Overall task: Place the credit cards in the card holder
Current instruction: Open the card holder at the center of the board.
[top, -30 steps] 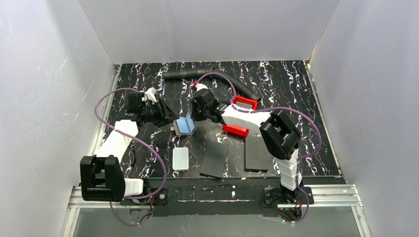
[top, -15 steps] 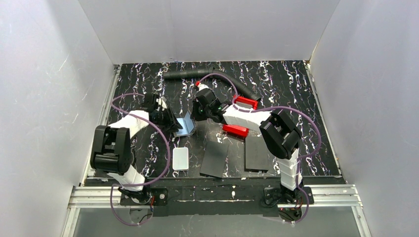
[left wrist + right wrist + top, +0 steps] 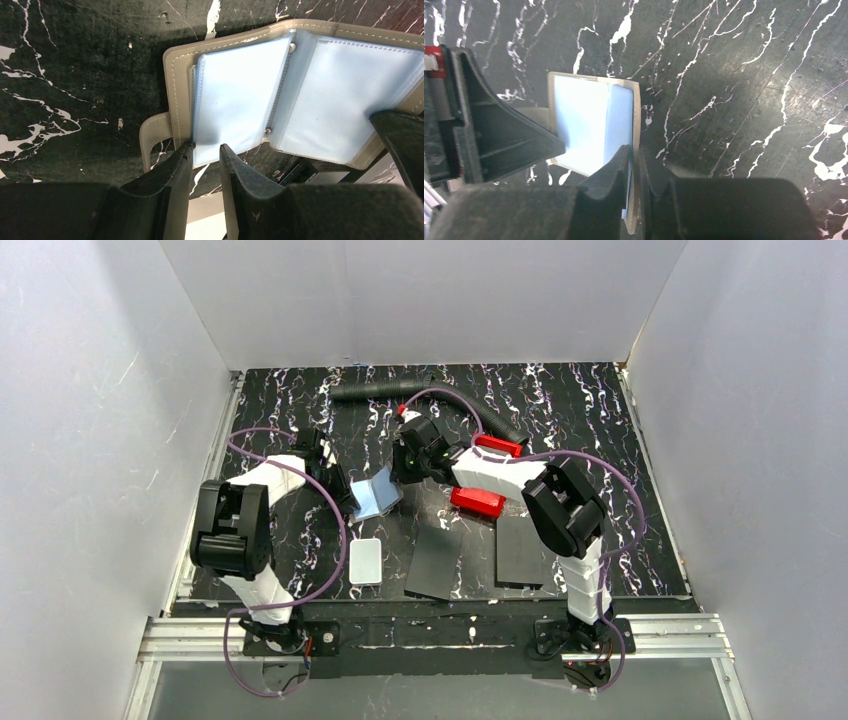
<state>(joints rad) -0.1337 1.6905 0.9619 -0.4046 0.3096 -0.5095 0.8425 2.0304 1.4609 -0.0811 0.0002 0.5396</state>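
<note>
White walls box in a black marbled desk (image 3: 560, 400). The card holder (image 3: 377, 495) hangs open between the grippers. The left gripper's fingers stand apart at one sleeve edge and the right gripper (image 3: 635, 165) is clamped on the opposite cover. Its sleeves look empty, so loading the credit cards seems wholly ahead.

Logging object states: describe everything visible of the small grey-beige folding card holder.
The card holder is a grey-beige stitched case, held open in a V over the black marbled table. Its clear pale-blue plastic sleeves, pinned by two studs at the spine, show no cards. A clasp tab sticks out from one flap. The left gripper's fingers stand apart at one sleeve's edge; the right gripper clamps the opposite flap.
</note>
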